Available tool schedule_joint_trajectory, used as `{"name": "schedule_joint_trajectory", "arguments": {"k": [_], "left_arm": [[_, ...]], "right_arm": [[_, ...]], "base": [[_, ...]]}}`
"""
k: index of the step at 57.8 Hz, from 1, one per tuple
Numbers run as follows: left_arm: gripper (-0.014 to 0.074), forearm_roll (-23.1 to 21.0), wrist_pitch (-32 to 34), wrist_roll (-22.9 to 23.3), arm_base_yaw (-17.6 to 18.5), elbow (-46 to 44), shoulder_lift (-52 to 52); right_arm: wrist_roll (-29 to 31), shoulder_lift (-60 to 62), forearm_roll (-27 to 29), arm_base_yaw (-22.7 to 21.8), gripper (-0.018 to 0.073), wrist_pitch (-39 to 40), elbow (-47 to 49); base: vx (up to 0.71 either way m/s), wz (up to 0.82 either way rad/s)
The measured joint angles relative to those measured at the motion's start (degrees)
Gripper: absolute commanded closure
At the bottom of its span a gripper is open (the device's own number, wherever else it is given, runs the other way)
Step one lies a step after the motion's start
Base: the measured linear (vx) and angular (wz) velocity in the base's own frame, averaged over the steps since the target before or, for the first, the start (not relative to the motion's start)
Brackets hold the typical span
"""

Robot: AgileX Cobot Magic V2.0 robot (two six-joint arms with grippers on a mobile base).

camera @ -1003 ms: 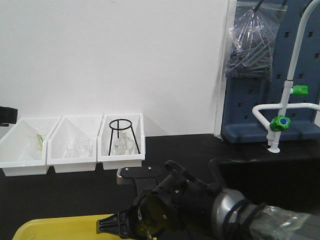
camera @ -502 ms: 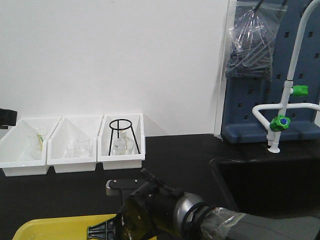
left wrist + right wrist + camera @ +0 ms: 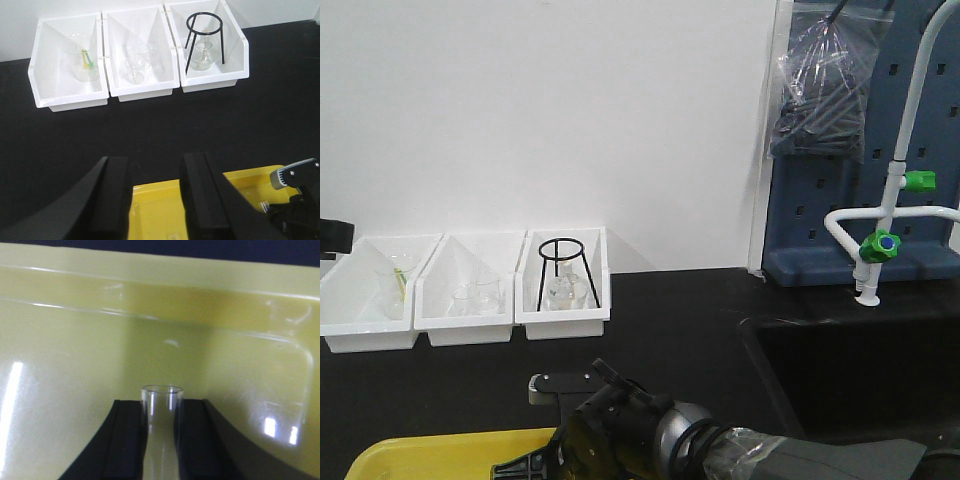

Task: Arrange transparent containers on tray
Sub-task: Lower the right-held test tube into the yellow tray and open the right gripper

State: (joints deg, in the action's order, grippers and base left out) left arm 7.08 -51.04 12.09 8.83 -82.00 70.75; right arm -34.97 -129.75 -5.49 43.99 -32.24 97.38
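Note:
The yellow tray fills the right wrist view. Over its floor, near a rounded corner, my right gripper is shut on a clear glass test tube whose open mouth pokes out past the fingertips. From the front, the right arm hangs low over the tray at the bottom edge. My left gripper is open above the tray's far rim, with nothing between its fingers. Part of the right arm shows over the tray's right side.
Three white bins stand in a row at the back of the black bench, holding beakers, a flask and a black wire tripod. To the right are a sink, a white tap with green knobs and a blue pegboard.
The right arm has swung left and lower over the yellow tray. The left arm's tip at the left edge stays about where it was.

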Motion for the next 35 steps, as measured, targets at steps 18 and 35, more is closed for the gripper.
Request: {"name": "schedule_joint_trajectory", "arguments": {"k": [18, 35], "left_arm": [[0.0217, 0.00, 0.00, 0.00, 0.00, 0.00, 0.00], [0.0235, 0.00, 0.00, -0.09, 0.00, 0.00, 0.00]], "right_arm": [[0.15, -0.19, -0.06, 0.29, 0.0020, 1.03, 0.19], [1.49, 4.50, -4.41, 0.30, 0.0254, -4.24, -0.48]], "base": [[0.00, 0.00], [0.00, 0.00]]}}
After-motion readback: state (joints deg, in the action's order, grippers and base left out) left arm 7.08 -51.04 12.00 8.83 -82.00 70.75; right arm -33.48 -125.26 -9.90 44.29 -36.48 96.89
